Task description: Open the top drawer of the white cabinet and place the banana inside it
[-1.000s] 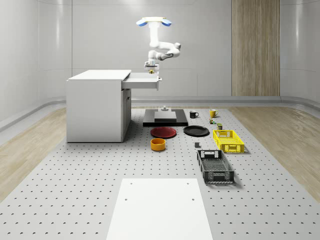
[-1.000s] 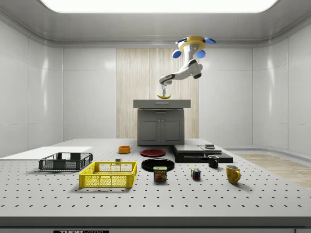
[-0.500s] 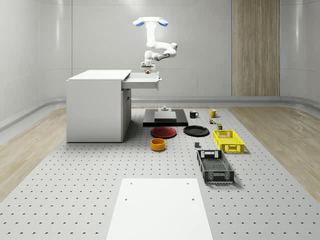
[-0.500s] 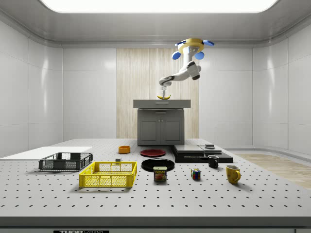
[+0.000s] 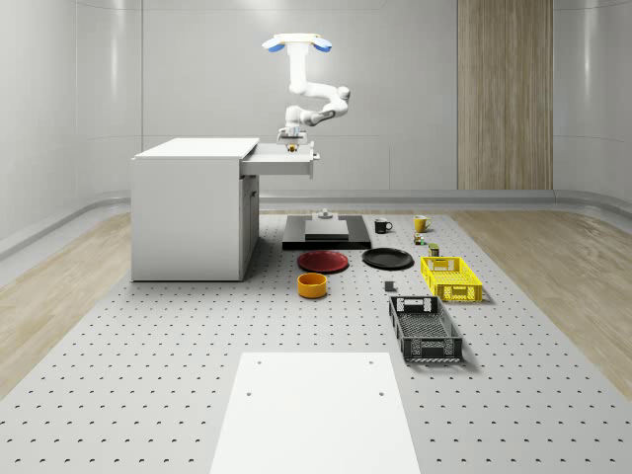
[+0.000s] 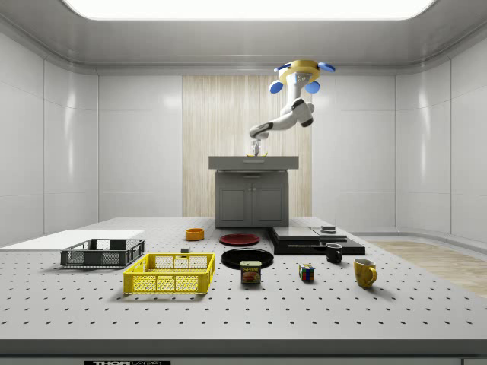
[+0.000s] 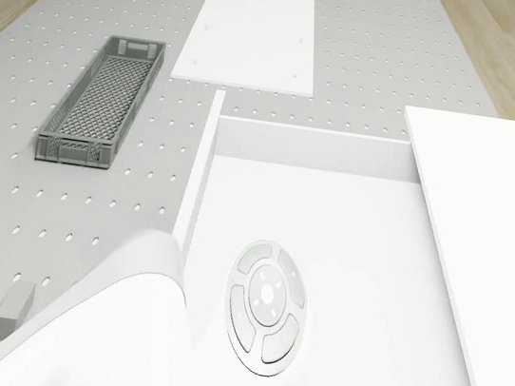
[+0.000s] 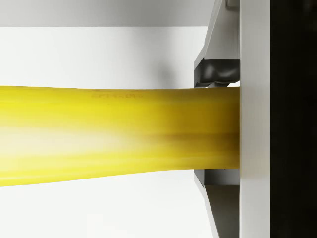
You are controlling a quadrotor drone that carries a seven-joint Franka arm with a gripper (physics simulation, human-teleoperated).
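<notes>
The white cabinet (image 5: 193, 207) stands at the whole-scene view's left with its top drawer (image 5: 282, 164) pulled out. The drone (image 5: 296, 42) hovers above the drawer. Its arm bends down, and the gripper (image 5: 292, 139) hangs just over the drawer's inside, shut on the yellow banana (image 5: 294, 147). In the wrist view the banana (image 8: 119, 134) lies crosswise between the dark finger pads (image 8: 218, 73), above the drawer's white floor. The side view has the gripper (image 6: 256, 147) at the cabinet's (image 6: 253, 194) top edge. The drone view looks down into the open drawer (image 7: 303, 209).
On the table in front of the cabinet lie a red plate (image 5: 323, 262), a black plate (image 5: 387, 259), an orange bowl (image 5: 312, 285), a yellow crate (image 5: 450, 277), a black crate (image 5: 425, 329) and a white board (image 5: 314, 413). Mugs (image 5: 382, 226) stand beside a black platform (image 5: 326, 234).
The drone has shifted a little toward the whole-scene view's left. The gripper has come down with the banana to the drawer's opening.
</notes>
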